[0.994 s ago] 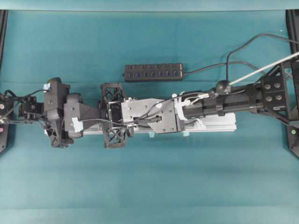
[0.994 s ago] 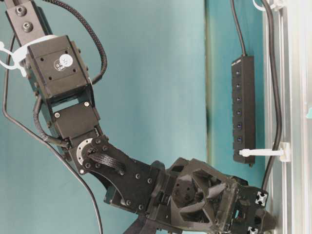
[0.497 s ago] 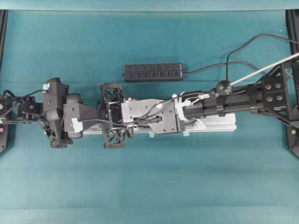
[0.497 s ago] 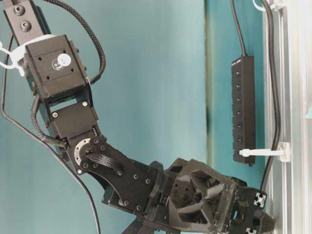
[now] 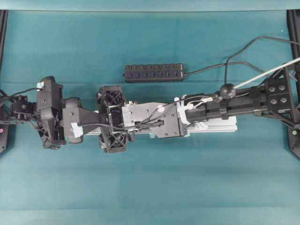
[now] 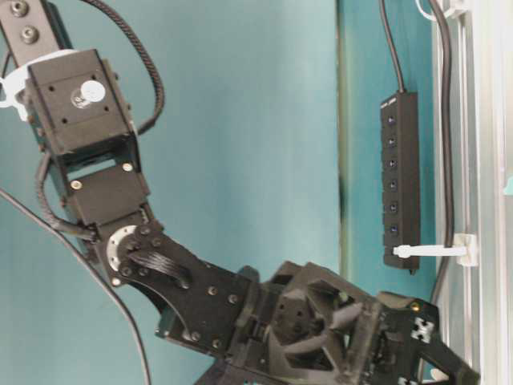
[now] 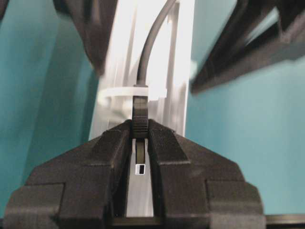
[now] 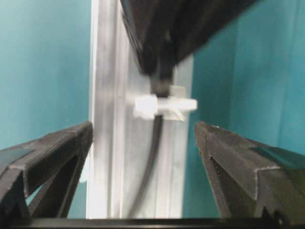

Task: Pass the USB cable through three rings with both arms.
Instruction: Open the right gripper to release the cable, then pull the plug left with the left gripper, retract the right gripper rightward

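My left gripper (image 7: 139, 126) is shut on the black plug (image 7: 139, 117) of the USB cable (image 7: 145, 67), silver tip toward the camera. Just beyond the fingertips the cable passes through a whitish ring (image 7: 114, 94). My right gripper (image 8: 143, 128) stands wide open astride the cable (image 8: 151, 157), touching nothing, and faces the same ring (image 8: 162, 105). Seen from overhead, the left gripper (image 5: 100, 120) and right gripper (image 5: 107, 121) meet tip to tip over the rail. At table level the cable (image 6: 447, 160) runs through another ring (image 6: 463, 249).
The silver rail (image 5: 213, 125) lies across the middle under both arms. A black multi-port hub bar (image 5: 153, 72) sits behind it, its lead running off to the right. The right arm (image 6: 120, 200) hangs above the rail. Arm bases stand at both side edges.
The right gripper has gone from shut to wide open, letting go of the cable. The left arm has drawn back to the left with the plug, and the cable lies straighter along the rail.
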### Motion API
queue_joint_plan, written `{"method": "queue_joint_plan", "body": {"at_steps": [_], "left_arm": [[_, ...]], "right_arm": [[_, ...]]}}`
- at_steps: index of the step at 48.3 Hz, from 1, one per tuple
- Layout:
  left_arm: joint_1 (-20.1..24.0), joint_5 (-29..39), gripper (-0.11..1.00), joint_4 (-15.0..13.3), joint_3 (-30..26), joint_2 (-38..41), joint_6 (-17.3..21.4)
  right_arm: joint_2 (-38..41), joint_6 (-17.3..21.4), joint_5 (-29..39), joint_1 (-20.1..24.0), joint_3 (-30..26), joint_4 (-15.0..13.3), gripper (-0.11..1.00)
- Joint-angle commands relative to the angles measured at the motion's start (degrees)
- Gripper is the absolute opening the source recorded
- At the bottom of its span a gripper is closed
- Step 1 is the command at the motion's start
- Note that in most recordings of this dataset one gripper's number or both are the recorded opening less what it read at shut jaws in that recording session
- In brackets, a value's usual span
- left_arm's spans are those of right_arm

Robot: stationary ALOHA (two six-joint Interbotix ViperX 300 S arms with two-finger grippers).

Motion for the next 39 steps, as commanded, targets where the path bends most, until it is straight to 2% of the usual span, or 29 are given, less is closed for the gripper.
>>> {"method": "queue_joint_plan", "body": {"at_steps": [1,16,31,39], "left_arm": [[-0.4,1.3,0.14,0.0,-0.2,-1.8,0.0],[-1.8,8.2,0.14,0.1,1.1,-9.1,-0.2],[-1.8,16.4,0.14,0.0,2.7,-18.8,-0.3],[-1.8,19.7,0.14,0.0,2.9,-22.9,-0.3]], "right_arm": [[-2.5,-0.3,0.7,0.1,-0.6,-0.7,0.77],[-6.4,-0.4,5.5,-0.6,0.9,-1.4,0.77],[-13.4,0.3,7.9,-0.7,7.8,-1.4,0.77],[-16.5,2.3,7.4,-0.8,11.9,-1.4,0.77]]}}
